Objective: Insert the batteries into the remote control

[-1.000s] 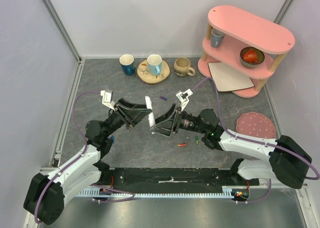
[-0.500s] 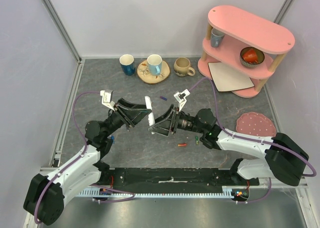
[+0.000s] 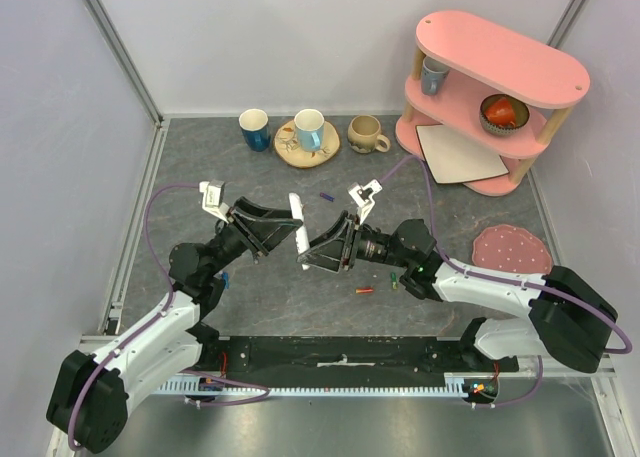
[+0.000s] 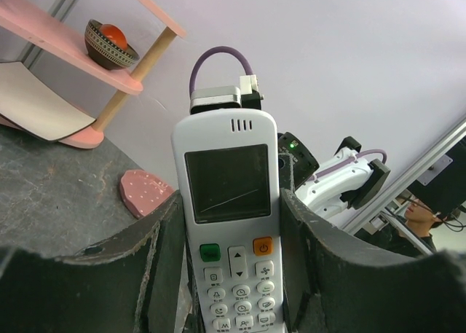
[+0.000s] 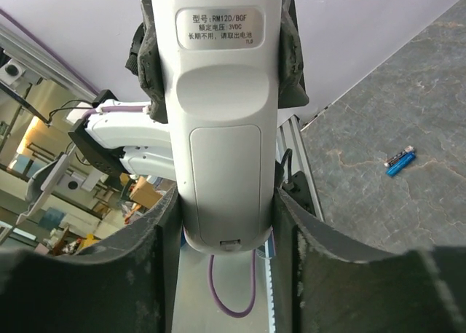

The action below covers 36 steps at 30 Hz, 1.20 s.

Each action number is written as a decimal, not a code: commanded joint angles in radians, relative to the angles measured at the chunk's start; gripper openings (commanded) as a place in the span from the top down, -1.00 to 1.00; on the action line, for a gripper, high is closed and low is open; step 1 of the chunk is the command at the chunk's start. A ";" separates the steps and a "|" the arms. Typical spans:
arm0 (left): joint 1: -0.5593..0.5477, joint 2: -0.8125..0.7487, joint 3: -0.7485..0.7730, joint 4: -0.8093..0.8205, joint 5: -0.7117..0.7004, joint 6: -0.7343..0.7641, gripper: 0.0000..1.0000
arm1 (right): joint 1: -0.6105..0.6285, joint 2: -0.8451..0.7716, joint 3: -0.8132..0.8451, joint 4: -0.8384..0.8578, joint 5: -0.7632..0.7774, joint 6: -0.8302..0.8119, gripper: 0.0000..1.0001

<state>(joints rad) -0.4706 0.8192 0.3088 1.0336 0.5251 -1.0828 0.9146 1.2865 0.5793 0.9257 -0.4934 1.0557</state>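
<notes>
remote control (image 4: 231,224) held in the air above the middle of the desk (image 3: 270,297), gripped from opposite ends by both arms. left end effector (image 4: 231,200): pinches the handset by its long edges at the button end, screen and buttons facing the left wrist camera. right end effector (image 5: 226,194): its fingers (image 5: 156,275) press against the sides of the other end, the back face with its label and fitted battery cover turned to the right wrist camera. red-orange battery (image 3: 365,291) and green battery (image 3: 394,280) lie on the desk under the right arm; purple battery (image 3: 326,196) lies beyond the handset; blue battery (image 5: 401,160) lies near the left arm. none touches either end effector.
</notes>
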 commanded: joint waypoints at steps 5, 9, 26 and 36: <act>0.004 -0.011 0.019 0.022 0.004 -0.025 0.44 | 0.004 -0.003 -0.009 0.071 -0.054 0.003 0.24; 0.006 -0.018 0.033 -0.046 0.003 -0.023 -0.44 | 0.004 -0.036 -0.006 0.024 -0.063 -0.028 0.32; 0.029 -0.137 0.273 -0.878 -0.152 0.287 -0.99 | 0.098 -0.207 0.324 -1.198 0.473 -0.628 0.30; -0.094 -0.146 0.273 -1.023 -0.372 0.319 -0.99 | 0.155 -0.115 0.416 -1.300 0.788 -0.611 0.32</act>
<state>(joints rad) -0.5079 0.6586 0.5510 0.1123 0.2810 -0.8238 1.0451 1.1446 0.9115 -0.3264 0.1425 0.4683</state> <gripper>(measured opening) 0.991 0.542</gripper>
